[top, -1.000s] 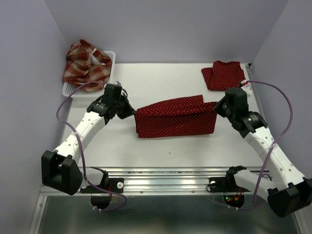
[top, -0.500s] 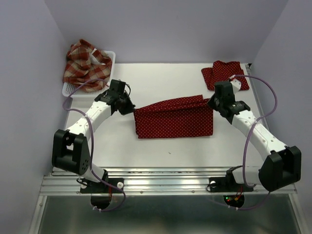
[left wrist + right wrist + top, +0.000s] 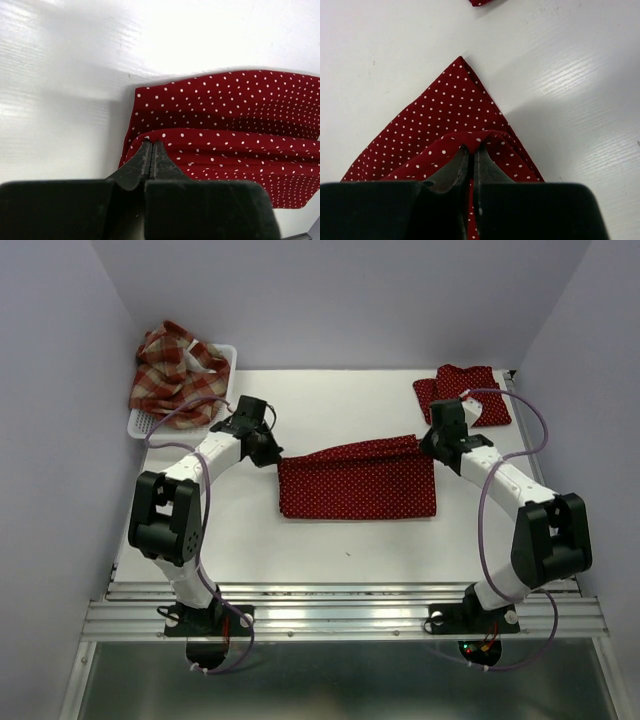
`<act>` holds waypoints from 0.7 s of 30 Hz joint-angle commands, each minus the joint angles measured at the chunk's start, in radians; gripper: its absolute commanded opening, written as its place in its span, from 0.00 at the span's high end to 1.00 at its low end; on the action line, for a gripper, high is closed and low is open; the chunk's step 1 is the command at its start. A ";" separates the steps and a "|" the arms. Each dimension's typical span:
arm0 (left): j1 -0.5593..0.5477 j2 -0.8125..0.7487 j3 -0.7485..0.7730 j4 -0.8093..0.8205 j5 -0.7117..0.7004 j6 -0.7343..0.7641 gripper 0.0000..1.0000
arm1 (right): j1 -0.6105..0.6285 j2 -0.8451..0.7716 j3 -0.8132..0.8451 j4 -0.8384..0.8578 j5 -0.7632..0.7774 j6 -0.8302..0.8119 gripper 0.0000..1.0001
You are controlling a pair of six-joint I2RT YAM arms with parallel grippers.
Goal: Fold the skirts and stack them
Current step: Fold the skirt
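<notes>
No writing, label, brand, number or sign can be read in any of the views. The only markings are patterns in the cloth: small white dots on the red skirt point(image 3: 357, 485) at the middle of the top view, and a red-and-cream check on the plaid skirt point(image 3: 178, 370) at its upper left.

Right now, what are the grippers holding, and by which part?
Both shut on the spread polka-dot skirt: left gripper at its near-left corner, right gripper at its near-right corner.
</notes>
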 commanded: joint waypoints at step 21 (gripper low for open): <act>0.027 0.208 0.146 -0.001 -0.083 0.029 1.00 | -0.057 0.318 0.182 0.077 -0.004 0.025 0.93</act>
